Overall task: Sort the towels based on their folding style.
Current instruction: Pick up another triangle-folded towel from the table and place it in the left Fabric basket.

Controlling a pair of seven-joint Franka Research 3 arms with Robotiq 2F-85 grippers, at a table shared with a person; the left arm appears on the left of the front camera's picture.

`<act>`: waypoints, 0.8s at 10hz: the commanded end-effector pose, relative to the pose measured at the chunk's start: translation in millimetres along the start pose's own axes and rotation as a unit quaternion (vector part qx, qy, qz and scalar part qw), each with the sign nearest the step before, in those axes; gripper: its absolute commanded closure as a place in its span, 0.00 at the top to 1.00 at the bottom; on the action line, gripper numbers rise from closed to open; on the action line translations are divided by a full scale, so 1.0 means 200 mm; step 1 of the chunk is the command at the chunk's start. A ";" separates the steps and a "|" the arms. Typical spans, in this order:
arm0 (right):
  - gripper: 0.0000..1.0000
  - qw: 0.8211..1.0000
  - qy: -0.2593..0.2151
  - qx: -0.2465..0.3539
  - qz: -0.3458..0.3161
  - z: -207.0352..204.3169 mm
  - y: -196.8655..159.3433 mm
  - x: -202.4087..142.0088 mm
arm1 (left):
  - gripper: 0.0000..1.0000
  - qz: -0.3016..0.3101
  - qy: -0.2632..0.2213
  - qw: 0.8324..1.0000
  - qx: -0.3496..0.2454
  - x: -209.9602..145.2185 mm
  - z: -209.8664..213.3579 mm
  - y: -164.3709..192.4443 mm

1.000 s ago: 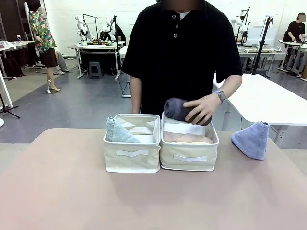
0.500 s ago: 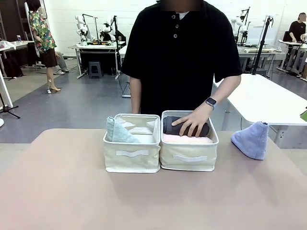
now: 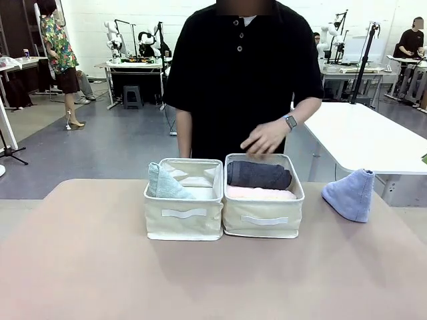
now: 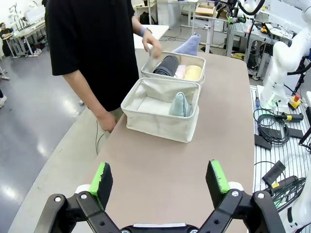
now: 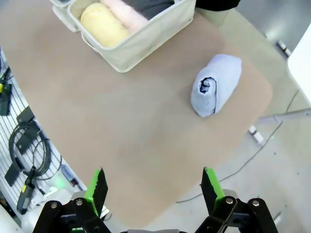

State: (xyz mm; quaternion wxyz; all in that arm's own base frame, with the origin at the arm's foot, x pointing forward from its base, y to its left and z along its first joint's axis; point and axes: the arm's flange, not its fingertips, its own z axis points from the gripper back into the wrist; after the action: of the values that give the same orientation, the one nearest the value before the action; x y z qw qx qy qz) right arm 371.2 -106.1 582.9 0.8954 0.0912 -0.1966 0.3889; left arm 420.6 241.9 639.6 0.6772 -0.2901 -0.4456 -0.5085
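Note:
Two cream baskets stand side by side at the table's middle. The left basket (image 3: pixel 183 213) holds a pale teal cone towel (image 3: pixel 162 183), also seen in the left wrist view (image 4: pixel 180 105). In the right basket (image 3: pixel 263 217) lie rolled towels: dark grey (image 3: pixel 259 175) at the back, pink (image 3: pixel 260 193) in front of it, and yellow (image 5: pixel 103 24) beside pink in the right wrist view. A light blue cone towel (image 3: pixel 351 194) lies on the table at the right (image 5: pixel 215 85). The person's hand (image 3: pixel 265 139) hovers above the right basket. My left gripper (image 4: pixel 160 179) and right gripper (image 5: pixel 151 188) are open and hold nothing.
The tan table (image 3: pixel 100 267) has bare room in front of the baskets and on both sides. A white table (image 3: pixel 373 137) stands behind at the right. Cables and a robot base (image 4: pixel 277 102) sit beside the table's edge.
The person set the dark grey rolled towel down into the right basket, let go, and lifted the hand away. Both grippers stayed open.

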 end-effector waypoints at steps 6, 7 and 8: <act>1.00 0.982 0.084 -0.095 -0.137 -0.56 -0.12 0.46 | 1.00 -0.002 0.011 1.000 0.004 0.00 0.00 -0.01; 1.00 0.978 0.095 -0.104 -0.155 -0.63 -0.16 0.49 | 1.00 -0.002 0.011 1.000 0.004 0.00 0.00 -0.01; 1.00 0.974 0.102 -0.115 -0.164 -0.69 -0.20 0.50 | 1.00 -0.002 0.011 1.000 0.004 0.00 0.00 -0.01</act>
State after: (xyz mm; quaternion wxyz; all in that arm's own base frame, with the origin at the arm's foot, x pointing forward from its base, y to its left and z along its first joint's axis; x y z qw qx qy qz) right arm 491.9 -20.4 497.6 0.9598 -0.0007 -0.1427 0.2418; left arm 420.7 241.7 639.8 0.6772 -0.2900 -0.4455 -0.5088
